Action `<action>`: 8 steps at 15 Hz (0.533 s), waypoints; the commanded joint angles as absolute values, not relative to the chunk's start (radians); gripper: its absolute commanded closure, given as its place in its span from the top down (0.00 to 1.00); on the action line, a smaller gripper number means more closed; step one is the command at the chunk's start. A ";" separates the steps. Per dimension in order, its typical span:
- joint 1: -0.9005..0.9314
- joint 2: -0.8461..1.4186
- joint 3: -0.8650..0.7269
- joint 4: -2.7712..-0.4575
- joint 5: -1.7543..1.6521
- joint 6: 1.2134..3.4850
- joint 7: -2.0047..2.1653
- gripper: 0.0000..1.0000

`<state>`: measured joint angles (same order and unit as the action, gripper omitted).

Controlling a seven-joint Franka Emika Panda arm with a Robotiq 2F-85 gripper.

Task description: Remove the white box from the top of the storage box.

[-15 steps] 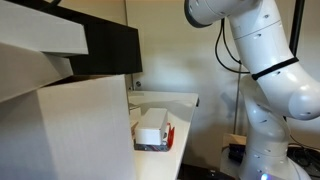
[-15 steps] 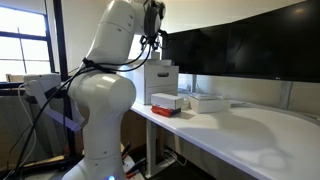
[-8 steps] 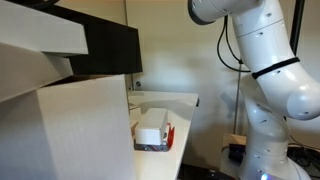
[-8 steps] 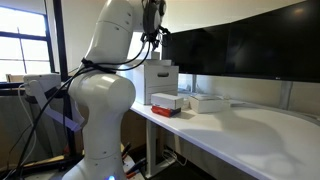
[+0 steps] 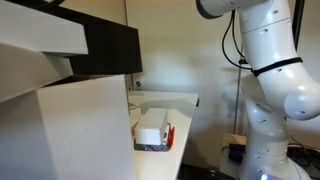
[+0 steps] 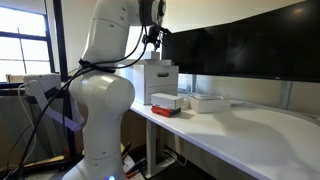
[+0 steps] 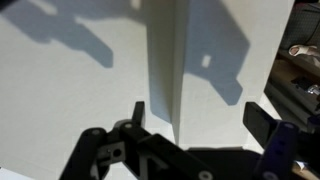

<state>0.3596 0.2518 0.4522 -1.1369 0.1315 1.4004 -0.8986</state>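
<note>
The white box (image 5: 151, 126) lies flat on top of the storage box (image 5: 170, 134), covering it so that only the red sides and the dark speckled lower edge show beneath. The storage box stands on the white table (image 6: 255, 135), close to the table's end. Behind the storage box stands a taller white carton (image 6: 160, 78), and just beside the storage box lies a low flat white package (image 6: 207, 102). A huge pale cardboard carton (image 5: 70, 130) fills the foreground next to the storage box in an exterior view, with black monitors (image 6: 240, 45) behind. The robot arm (image 6: 105, 90) reaches high above the storage box, well apart from it. In the wrist view the gripper (image 7: 200, 118) has its jaws spread wide with nothing between them, over a plain white surface.
</note>
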 commanded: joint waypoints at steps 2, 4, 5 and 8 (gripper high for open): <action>0.321 0.128 0.442 -1.338 0.181 1.538 -0.918 1.00; 0.320 0.093 0.437 -1.392 0.183 1.566 -0.919 1.00; 0.319 0.077 0.435 -1.411 0.182 1.574 -0.921 1.00; 0.324 0.035 0.427 -1.463 0.170 1.598 -0.916 1.00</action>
<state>0.3417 0.1228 0.4357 -1.3405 0.1550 1.5502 -0.8986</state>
